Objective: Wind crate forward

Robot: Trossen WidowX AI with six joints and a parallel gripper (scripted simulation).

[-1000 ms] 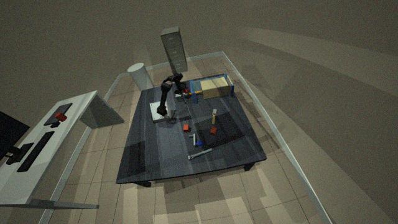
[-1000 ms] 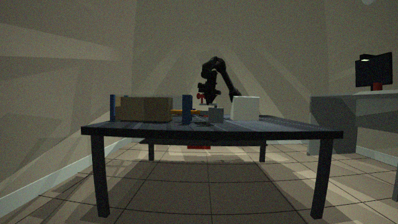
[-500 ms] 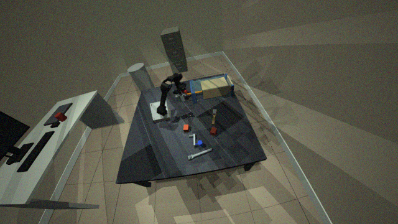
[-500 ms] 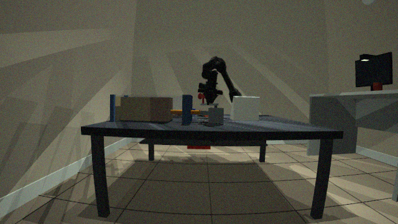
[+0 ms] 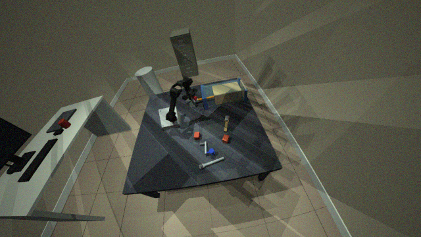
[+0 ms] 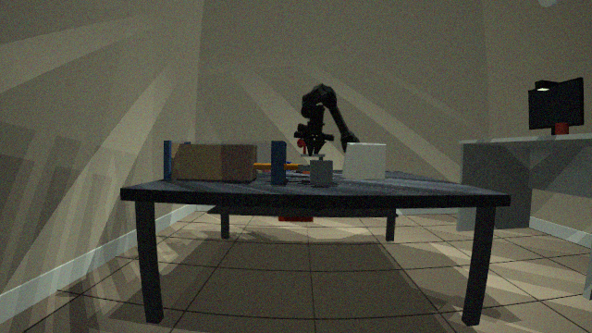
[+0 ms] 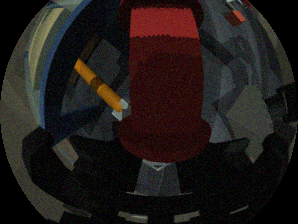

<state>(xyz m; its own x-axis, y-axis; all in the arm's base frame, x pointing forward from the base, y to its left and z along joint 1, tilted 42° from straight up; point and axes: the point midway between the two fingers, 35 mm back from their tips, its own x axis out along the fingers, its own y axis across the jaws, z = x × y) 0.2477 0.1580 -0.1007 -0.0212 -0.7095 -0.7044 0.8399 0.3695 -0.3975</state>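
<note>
The top view looks steeply down from high up, well apart from the dark table (image 5: 184, 155) (image 6: 314, 198), which fills mid-frame. The exterior view faces it nearly level from the blue-framed rack's (image 5: 204, 94) (image 6: 276, 162) (image 7: 46, 85) side, nearer. The wrist view looks very closely past a red knob (image 7: 166, 85); all three share the rack, upper left there.
</note>
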